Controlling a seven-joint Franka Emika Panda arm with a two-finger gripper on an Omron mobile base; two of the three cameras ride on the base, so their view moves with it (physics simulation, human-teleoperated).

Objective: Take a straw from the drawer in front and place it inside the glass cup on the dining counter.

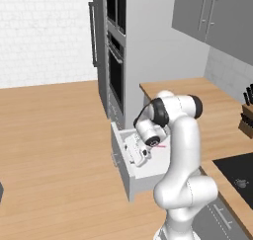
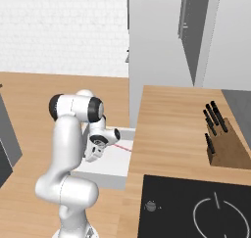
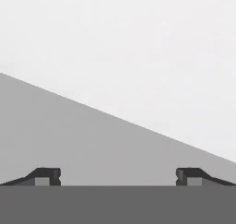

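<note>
The drawer (image 1: pixel 142 183) stands pulled open below the wooden wall counter, a shallow grey-white box. Inside it lies the straw (image 2: pixel 122 147), a thin red-pink stick; it also peeks out beside the wrist (image 1: pixel 160 145). My gripper (image 1: pixel 139 158) (image 2: pixel 91 155) reaches down into the drawer, a little left of the straw. In the hand view the gripper (image 3: pixel 118 177) is open, its two dark fingertips (image 3: pixel 46 176) wide apart with nothing between them, facing the pale drawer floor and a grey wall. The glass cup and the dining counter are out of view.
A wall counter (image 2: pixel 166 119) holds a knife block (image 2: pixel 221 144) and a black cooktop (image 2: pixel 196 207). A tall grey oven cabinet (image 1: pixel 116 51) rises just behind the drawer. Open wood floor (image 1: pixel 54 150) spreads to the left.
</note>
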